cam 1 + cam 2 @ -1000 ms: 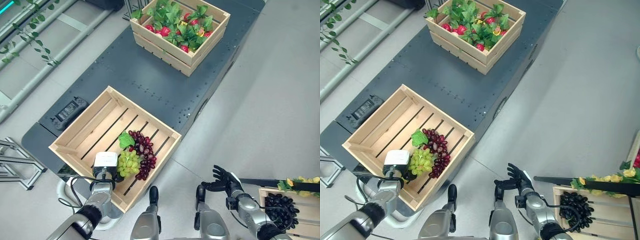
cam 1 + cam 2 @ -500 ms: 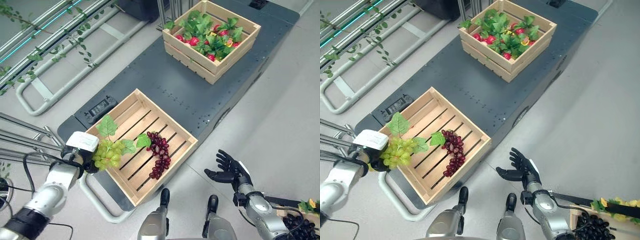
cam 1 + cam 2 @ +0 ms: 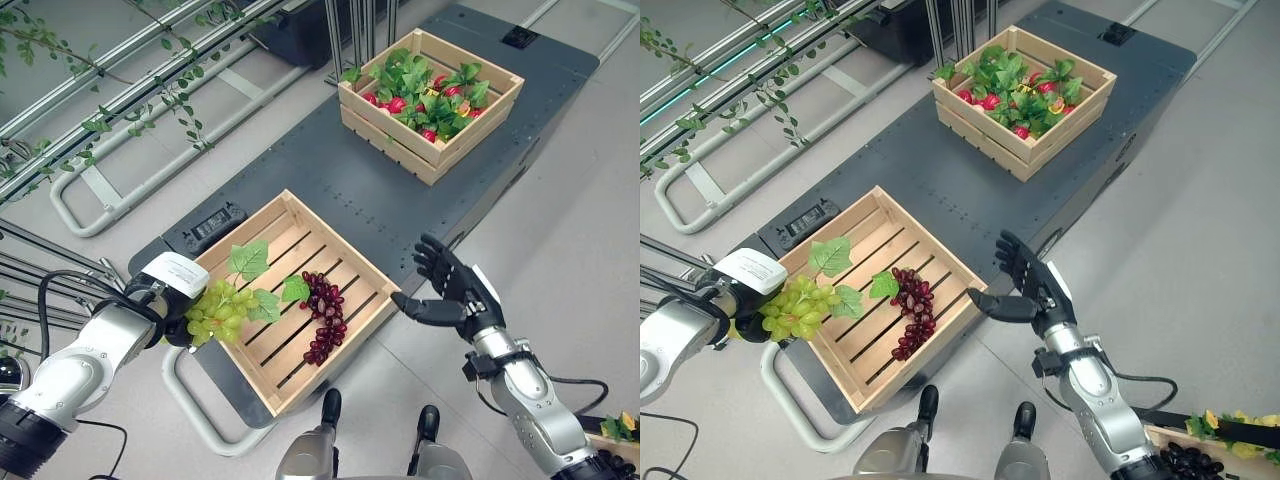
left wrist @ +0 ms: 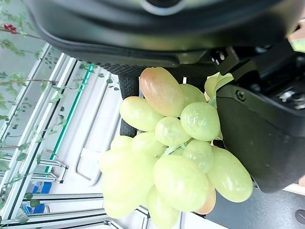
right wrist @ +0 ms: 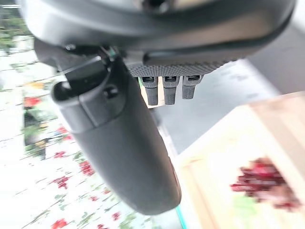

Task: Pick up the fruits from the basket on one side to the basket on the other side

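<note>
A dark grey metal platform (image 3: 330,180) lies on the pale grey floor (image 3: 570,220). A small black controller (image 3: 215,222) rests at its edge. Trailing green vines (image 3: 150,100) cross grey metal rails (image 3: 140,180) nearby.

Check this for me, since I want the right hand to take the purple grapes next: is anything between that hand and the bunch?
Only the near crate's wooden wall. The open right hand hovers just outside it; the purple grapes lie uncovered inside.
</note>
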You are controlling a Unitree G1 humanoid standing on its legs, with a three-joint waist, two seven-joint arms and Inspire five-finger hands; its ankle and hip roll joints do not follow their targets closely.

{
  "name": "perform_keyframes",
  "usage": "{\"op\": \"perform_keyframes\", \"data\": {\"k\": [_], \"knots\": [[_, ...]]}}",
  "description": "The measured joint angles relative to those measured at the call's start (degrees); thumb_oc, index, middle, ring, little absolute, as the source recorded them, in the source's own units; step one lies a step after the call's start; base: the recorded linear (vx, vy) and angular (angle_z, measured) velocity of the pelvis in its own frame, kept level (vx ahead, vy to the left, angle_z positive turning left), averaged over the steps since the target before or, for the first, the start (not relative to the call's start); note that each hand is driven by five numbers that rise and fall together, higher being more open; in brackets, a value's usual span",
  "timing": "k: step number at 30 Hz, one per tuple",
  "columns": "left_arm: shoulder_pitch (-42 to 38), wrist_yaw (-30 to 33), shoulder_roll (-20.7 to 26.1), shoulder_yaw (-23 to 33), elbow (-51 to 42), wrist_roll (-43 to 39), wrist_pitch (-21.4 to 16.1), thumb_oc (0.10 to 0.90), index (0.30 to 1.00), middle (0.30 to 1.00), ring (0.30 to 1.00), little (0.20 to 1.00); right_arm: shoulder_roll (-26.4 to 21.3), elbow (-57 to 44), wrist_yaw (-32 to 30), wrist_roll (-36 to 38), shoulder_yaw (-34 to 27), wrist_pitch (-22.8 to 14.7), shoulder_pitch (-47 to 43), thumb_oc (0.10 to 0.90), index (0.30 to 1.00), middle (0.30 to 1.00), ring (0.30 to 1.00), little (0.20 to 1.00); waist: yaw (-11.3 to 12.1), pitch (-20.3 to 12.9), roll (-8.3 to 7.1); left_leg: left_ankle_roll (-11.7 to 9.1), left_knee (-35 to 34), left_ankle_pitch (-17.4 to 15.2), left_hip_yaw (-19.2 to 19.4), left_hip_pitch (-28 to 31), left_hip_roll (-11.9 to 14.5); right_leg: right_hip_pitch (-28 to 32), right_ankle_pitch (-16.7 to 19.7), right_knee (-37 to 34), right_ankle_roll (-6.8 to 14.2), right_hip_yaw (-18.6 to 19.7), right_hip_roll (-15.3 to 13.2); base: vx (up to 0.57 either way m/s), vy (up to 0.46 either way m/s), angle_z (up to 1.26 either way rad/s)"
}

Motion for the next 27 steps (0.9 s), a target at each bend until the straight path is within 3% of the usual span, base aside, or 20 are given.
{"op": "perform_keyframes", "data": {"k": [10, 18, 21, 27], "knots": [[-2.2, 3.7, 1.7, 1.0, -0.1, -2.5, -2.5, 0.4, 0.3, 0.3, 0.3, 0.3, -2.1, -8.0, 0.4, 0.5, -2.2, 0.2, -3.3, 0.8, 0.9, 0.9, 0.9, 0.9, 2.0, -1.0, -0.42, 0.0, 0.0, 0.0, 0.2, 0.3, -0.1, 0.4, 0.0, 0.0, 0.0, 0.0, -0.1, 0.0, -0.01, 0.0], [-6.7, 4.4, 1.7, 1.0, -0.1, -2.4, -2.7, 0.4, 0.3, 0.3, 0.3, 0.3, -2.1, -8.1, 6.7, 5.5, -1.2, 3.4, -6.8, 0.8, 0.9, 0.9, 0.9, 0.9, 2.2, -1.3, -0.88, 0.0, 0.0, 0.0, 0.1, 0.3, 0.0, 0.5, 0.0, 0.0, 0.0, -0.1, -0.1, 0.0, -0.027, 0.0], [-11.4, 4.2, 1.7, -1.3, -0.1, -2.3, -2.6, 0.4, 0.3, 0.3, 0.3, 0.3, -2.1, -8.1, 7.8, 6.9, 1.3, 5.5, -8.2, 0.8, 0.9, 0.9, 0.9, 0.9, 2.2, -1.7, -1.28, 0.0, 0.0, 0.0, 0.0, 0.4, -0.1, 0.6, 0.0, 0.0, 0.0, -0.1, -0.1, 0.0, -0.023, 0.01], [-23.4, 4.2, 1.8, -11.8, -0.1, 0.9, -2.6, 0.4, 0.3, 0.3, 0.3, 0.3, -1.2, -7.6, 8.1, 7.5, 7.9, 10.1, -11.3, 0.8, 0.9, 0.9, 0.9, 0.9, 2.1, -2.4, -1.53, 0.0, 0.0, 0.0, -0.2, 0.7, -0.1, 1.1, 0.0, 0.0, 0.0, -0.1, -0.1, 0.0, -0.027, 0.02]]}}
